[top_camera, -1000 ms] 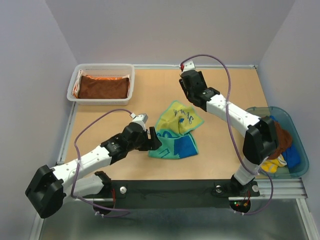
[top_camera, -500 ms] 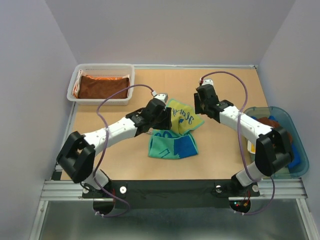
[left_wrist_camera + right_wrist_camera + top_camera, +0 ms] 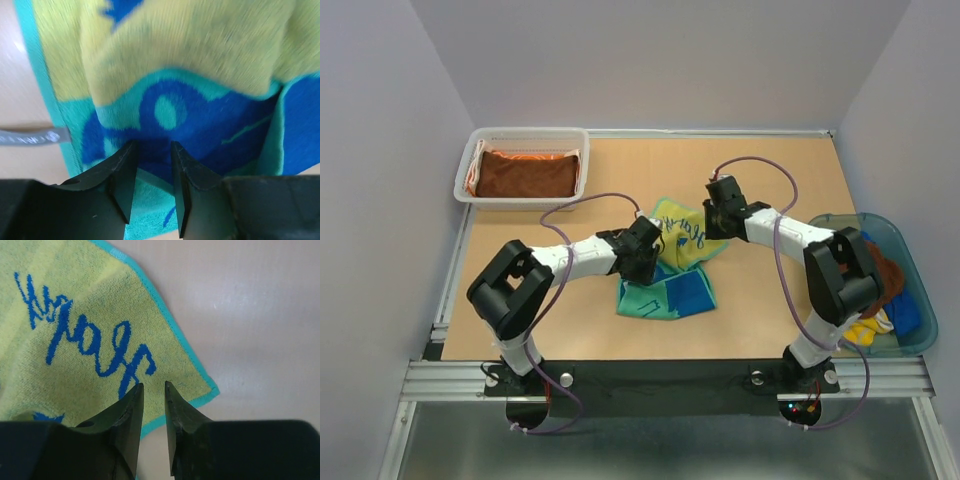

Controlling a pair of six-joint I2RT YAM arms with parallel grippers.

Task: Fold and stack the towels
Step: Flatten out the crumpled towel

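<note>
top external view: green-yellow-blue towel [image 3: 672, 290] lies at frame centre, left gripper [image 3: 656, 256] at its left edge, right gripper [image 3: 713, 232] at its upper-right corner. both jaws narrowly apart; grip cannot be told. upper left: brown towel [image 3: 527, 175] in basket [image 3: 525, 133].

**Both arms reach in to the towel**

The left arm [image 3: 570, 258] folds at its elbow, and its forearm runs right to the left edge of the towel [image 3: 685, 240]. The left gripper [image 3: 152, 150] points down onto the cloth with its jaws a narrow gap apart; whether they grip it cannot be told. The right arm [image 3: 780, 228] bends back and reaches left to the towel's right corner. The right gripper [image 3: 153, 387] sits over that edge with its jaws nearly together, and any pinch is unclear.
</note>
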